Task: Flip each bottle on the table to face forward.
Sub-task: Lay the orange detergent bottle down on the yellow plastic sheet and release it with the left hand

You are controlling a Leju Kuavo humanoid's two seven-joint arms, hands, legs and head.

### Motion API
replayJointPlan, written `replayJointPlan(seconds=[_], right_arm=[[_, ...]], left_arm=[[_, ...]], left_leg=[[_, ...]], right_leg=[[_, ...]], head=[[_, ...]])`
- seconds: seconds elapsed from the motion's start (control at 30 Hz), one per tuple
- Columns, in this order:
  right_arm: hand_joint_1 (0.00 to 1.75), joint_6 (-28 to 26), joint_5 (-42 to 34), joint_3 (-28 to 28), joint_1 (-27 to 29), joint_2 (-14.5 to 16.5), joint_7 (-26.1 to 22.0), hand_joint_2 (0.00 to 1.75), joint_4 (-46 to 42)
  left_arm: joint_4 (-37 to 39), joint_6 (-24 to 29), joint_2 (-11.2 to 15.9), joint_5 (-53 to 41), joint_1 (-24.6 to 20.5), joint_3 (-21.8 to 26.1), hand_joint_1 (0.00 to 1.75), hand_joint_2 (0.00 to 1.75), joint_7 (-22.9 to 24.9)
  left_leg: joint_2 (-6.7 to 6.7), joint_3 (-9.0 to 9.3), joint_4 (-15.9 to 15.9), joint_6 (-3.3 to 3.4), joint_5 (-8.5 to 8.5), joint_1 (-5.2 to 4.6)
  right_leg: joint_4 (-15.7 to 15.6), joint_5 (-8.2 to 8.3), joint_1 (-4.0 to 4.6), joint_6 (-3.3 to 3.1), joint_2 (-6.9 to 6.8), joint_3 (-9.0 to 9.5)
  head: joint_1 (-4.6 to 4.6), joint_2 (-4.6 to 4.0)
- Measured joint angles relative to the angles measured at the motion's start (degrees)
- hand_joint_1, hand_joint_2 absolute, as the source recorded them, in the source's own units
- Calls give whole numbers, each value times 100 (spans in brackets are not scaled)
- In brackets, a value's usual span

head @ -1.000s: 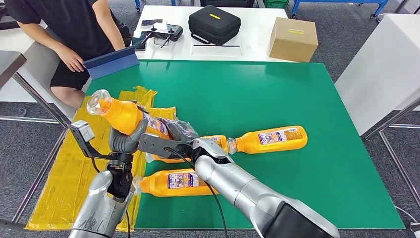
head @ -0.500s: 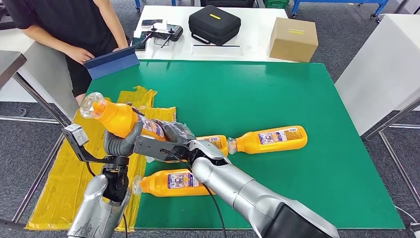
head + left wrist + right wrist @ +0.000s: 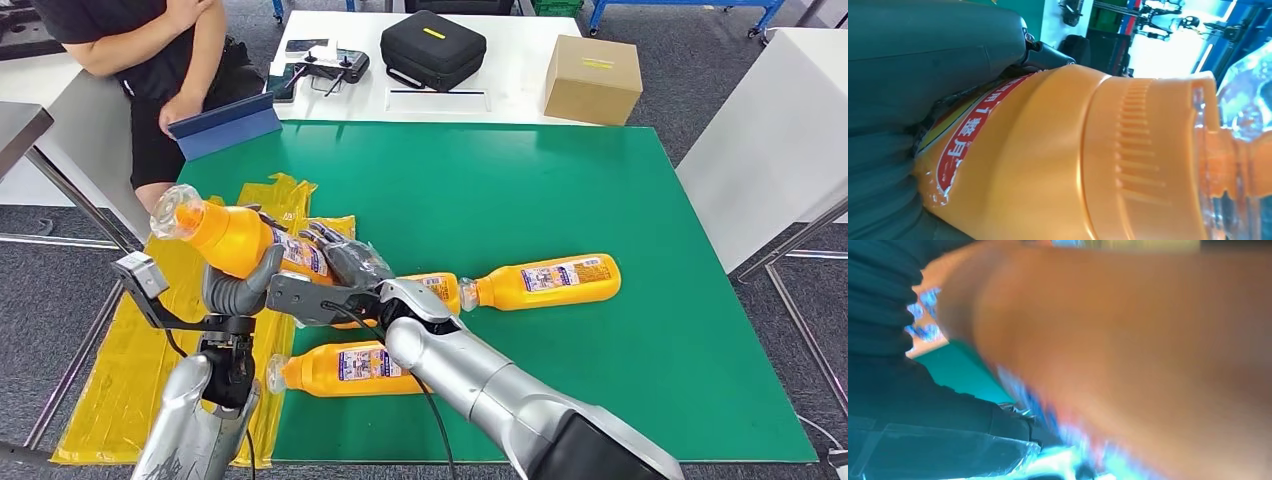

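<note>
My left hand [image 3: 236,291] grips an orange bottle [image 3: 232,238] by its middle and holds it tilted above the table's left edge, its clear cap [image 3: 174,211] pointing up and left. My right hand [image 3: 347,264] is letting go of that bottle's lower end. Up close, the orange bottle [image 3: 1058,160] lies against my left hand [image 3: 923,55], red label showing. The blurred bottle [image 3: 1128,350] sits close to my right hand [image 3: 893,395]. Three more orange bottles lie on the green table [image 3: 500,190]: one [image 3: 548,280] at the right, one [image 3: 352,368] near the front, one [image 3: 438,289] half hidden behind my right wrist.
A yellow plastic bag [image 3: 130,360] drapes over the table's left side. A person [image 3: 140,50] sits at the back left beside a blue folder [image 3: 225,126]. On the white table behind stand a black case [image 3: 432,46], a cardboard box [image 3: 592,78] and a controller [image 3: 330,66].
My left hand has carried the held bottle a little to the left, its cap swinging further left. The person has lifted an arm off the blue folder.
</note>
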Motion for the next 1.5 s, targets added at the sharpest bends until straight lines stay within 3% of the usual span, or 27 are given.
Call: replayJointPlan(seconds=[0.23,0.43,0.87,1.03,1.2,1.5], right_arm=[[0,387,881,-1358,465,-459,-49,0,-1218],[0,489,976,-2140,552,-774,-42,0,-2007],[0,466,1050,-2583,811,-1043,-235,0,-2637],[0,523,1166,-2686,973,-1096,-322,0,-2906],[0,614,1274,-2726,1145,-1115,-431,0,-3204],[0,710,1281,-2728,1216,-1141,-493,0,-3459]], left_arm=[[-180,-78,7,8,41,13,175,175,-144],[-192,-132,114,30,256,54,175,175,-166],[135,146,228,-448,40,121,175,175,-439],[334,685,348,-1467,-323,153,175,175,-503],[596,1568,530,-3210,-908,172,175,175,-358],[912,1973,649,-4004,-1311,244,175,175,-254]], left_leg=[[-8,-6,0,1,1,-4],[2,-6,2,1,0,-5],[2,-7,2,1,1,-4],[1,-9,2,1,3,-4],[1,-9,2,1,4,-3],[2,-10,2,0,4,-3]], right_leg=[[0,1,-4,1,-6,2],[-1,1,-5,1,0,-3],[1,2,-4,1,0,-7],[1,2,-3,2,0,-7],[7,2,-3,2,0,-7],[8,2,-4,1,1,-9]], head=[[3,0],[1,0],[1,0],[0,0],[0,0],[2,0]])
